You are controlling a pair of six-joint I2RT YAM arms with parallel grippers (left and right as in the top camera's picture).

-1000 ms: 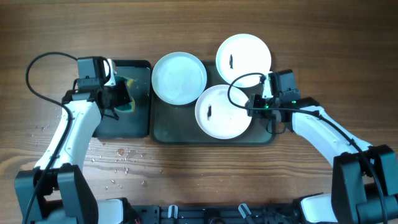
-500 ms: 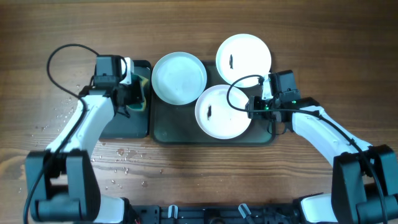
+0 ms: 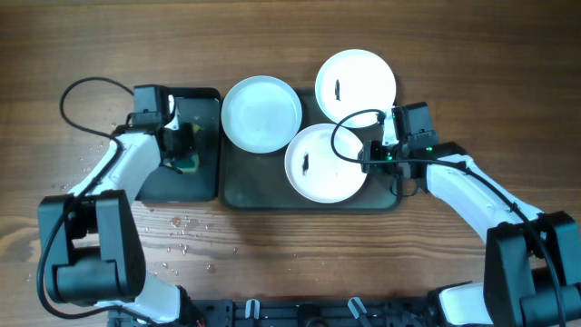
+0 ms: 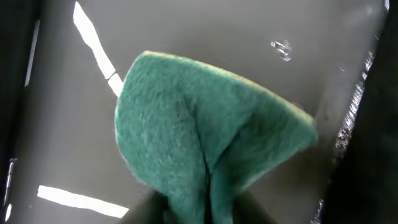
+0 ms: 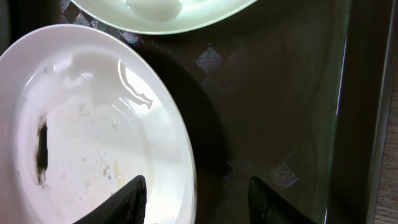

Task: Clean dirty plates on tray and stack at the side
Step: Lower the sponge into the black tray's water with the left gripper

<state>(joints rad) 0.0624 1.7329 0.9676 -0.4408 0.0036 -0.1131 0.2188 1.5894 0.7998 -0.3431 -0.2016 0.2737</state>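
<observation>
- Roughly a third done, by the look: far-left plate (image 3: 261, 113) shows no smudge, prob. wiped.
- Two to go: far-right plate (image 3: 355, 86) and near plate (image 3: 325, 162), each w/ a dark mark at centre.
- All three sit on the big tray (image 3: 263, 186), the far pair overhanging its far rim. None stacked at the side yet.
- Left gripper (image 3: 182, 145) is pinched on a green sponge (image 4: 205, 137) over the small black tray (image 3: 201, 177), just beside the big tray.
- Right gripper (image 5: 198, 193) is half open, fingers either side of the near plate's rim, holding nothing.
</observation>
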